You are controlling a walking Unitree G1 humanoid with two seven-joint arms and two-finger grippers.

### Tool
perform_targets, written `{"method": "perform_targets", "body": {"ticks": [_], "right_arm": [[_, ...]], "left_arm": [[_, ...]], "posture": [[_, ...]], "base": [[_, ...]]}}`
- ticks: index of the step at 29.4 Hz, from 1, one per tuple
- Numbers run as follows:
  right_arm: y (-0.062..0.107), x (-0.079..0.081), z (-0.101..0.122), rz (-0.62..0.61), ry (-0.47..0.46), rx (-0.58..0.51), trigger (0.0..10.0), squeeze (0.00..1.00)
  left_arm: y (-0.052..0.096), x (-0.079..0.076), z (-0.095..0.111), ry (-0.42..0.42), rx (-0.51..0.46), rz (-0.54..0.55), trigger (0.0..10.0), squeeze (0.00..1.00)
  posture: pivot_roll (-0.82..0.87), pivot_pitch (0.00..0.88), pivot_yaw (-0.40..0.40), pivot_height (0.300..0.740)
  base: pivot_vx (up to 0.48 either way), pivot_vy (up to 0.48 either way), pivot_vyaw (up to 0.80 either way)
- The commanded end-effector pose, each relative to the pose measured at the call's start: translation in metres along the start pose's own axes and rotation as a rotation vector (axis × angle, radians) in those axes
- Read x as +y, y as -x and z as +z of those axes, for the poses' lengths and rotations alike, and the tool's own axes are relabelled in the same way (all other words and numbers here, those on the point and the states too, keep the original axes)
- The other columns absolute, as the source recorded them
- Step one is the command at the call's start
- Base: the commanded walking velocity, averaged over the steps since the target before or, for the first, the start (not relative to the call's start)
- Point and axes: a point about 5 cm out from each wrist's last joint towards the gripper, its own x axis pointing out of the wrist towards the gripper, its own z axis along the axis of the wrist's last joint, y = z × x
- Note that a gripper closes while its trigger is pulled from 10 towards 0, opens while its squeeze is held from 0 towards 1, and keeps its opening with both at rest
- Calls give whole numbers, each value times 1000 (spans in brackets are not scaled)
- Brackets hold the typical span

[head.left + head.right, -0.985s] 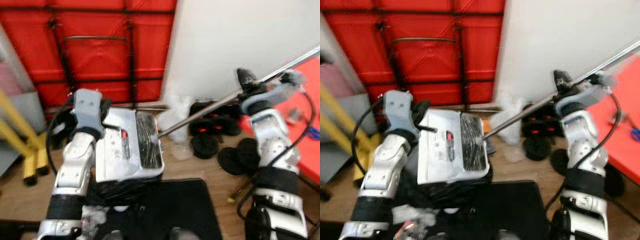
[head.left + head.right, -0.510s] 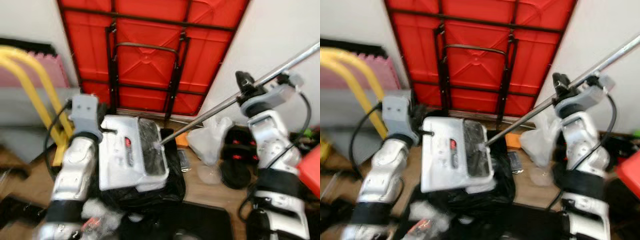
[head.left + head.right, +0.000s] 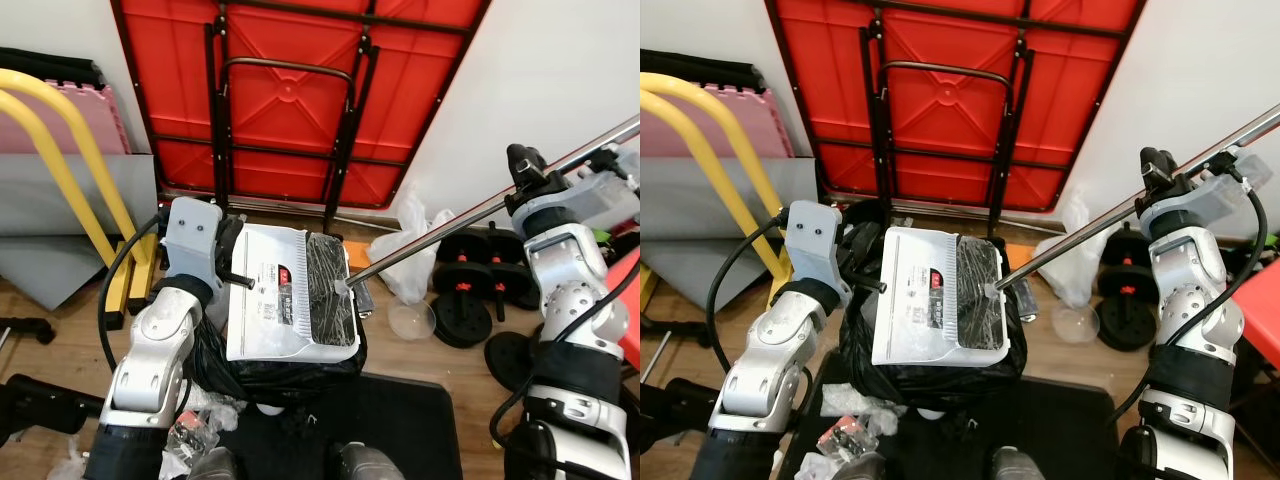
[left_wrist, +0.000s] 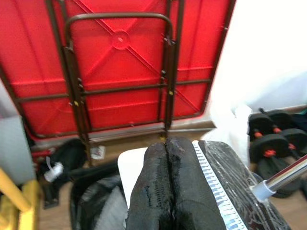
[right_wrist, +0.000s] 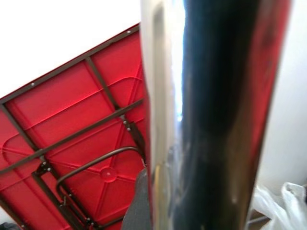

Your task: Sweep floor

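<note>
Black rubber mat [image 3: 385, 415] lies nearest, on the wooden floor, just in front of a white plastic dustpan [image 3: 290, 295] whose dark, ridged comb end faces the right arm. Under the dustpan sits a crumpled black bin bag [image 3: 930, 375], and crumpled wrappers [image 3: 845, 432] lie beside the mat on the left arm's side. The left gripper [image 4: 165, 187] has its two black fingers pressed together over the dustpan's white top; whether they pinch the dustpan I cannot tell. A long shiny metal broom pole [image 3: 440, 232] runs from the dustpan's comb end up across to the right gripper [image 3: 522, 172], which is clamped around it. Just beyond the dustpan on the right arm's side sit a clear plastic cup [image 3: 411, 320], a white plastic bag [image 3: 408, 245] and black dumbbell weights [image 3: 465, 290]. On its other side, yellow curved tubes [image 3: 65, 150] stand. Behind the dustpan, a folded red table with dark metal legs [image 3: 290, 90] leans against the white wall [image 3: 560, 70].
</note>
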Motion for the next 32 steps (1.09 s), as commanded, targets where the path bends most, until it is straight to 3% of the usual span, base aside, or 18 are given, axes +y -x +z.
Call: {"method": "perform_targets", "body": {"ticks": [1, 9, 17, 20, 22, 24, 30, 31, 32], "right_arm": [[-4, 6, 22, 26, -10, -87, 10000, 0], [-14, 17, 34, 62, 18, -119, 10000, 0], [-19, 24, 43, 89, 70, -145, 10000, 0], [-23, 35, 43, 135, 151, -147, 10000, 0], [-29, 43, 42, 157, 245, -141, 10000, 0], [-41, 55, 41, 184, 396, -144, 10000, 0], [-49, 65, 42, 205, 478, -156, 10000, 0], [-55, 79, 43, 239, 500, -175, 10000, 0], [-55, 79, 43, 239, 500, -175, 10000, 0]], "left_arm": [[2, -7, 5, 22, -10, -93, 10000, 0], [10, -12, 11, 4, 19, -142, 10000, 0], [17, -7, 14, 16, 42, -79, 10000, 0], [20, -7, 15, 21, 49, -80, 10000, 0], [22, -8, 15, 28, 57, -82, 10000, 0], [24, -9, 16, 44, 65, -91, 10000, 0], [26, -11, 17, 62, 70, -100, 10000, 0], [28, -14, 19, 69, 68, -110, 10000, 0], [28, -14, 19, 69, 68, -110, 10000, 0]], "posture": [[-162, 246, -140, 740], [-151, 273, -134, 740], [-145, 295, -136, 740], [-146, 309, -137, 740], [-145, 316, -136, 740], [-140, 332, -138, 740], [-140, 332, -138, 740], [-148, 348, -142, 740], [-148, 348, -142, 740]], "base": [[0, 0, 0], [249, 0, 0], [60, 0, 0], [0, 0, 0], [0, 0, 0], [0, 0, 0], [0, 0, 0], [0, 0, 0], [0, 0, 0]]}}
